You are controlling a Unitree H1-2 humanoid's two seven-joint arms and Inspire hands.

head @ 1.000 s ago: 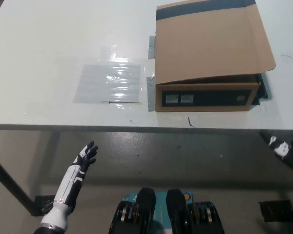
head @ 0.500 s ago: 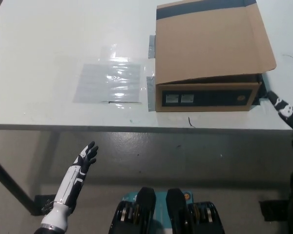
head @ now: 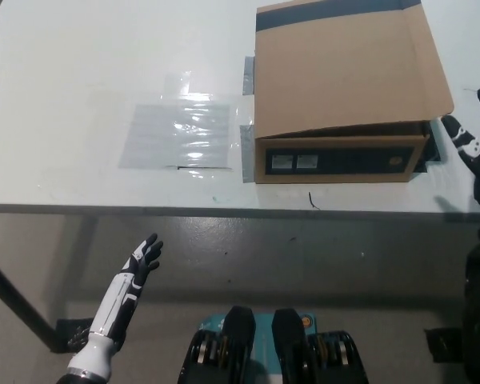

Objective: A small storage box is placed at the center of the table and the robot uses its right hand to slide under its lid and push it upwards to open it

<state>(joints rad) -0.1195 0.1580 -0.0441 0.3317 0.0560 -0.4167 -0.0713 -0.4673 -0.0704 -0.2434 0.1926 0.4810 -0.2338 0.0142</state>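
Observation:
A brown cardboard storage box (head: 340, 156) sits on the white table (head: 80, 72), right of centre, with its flat lid (head: 348, 68) lying over it and jutting slightly past the front right corner. My black right hand (head: 478, 142) is raised at the right edge of the picture, open with fingers spread, just right of the box's front corner and apart from it. Low at the left, below the table's edge, my white left hand (head: 142, 260) rests open, holding nothing.
A clear plastic sheet (head: 178, 134) is taped flat on the table left of the box. Grey tape strips (head: 247, 152) sit at the box's left side. The table's front edge (head: 224, 209) runs across the picture, with floor below it.
My right hand has moved forward from the table's edge at the far right to beside the box's front right corner. The left hand and the box have stayed put.

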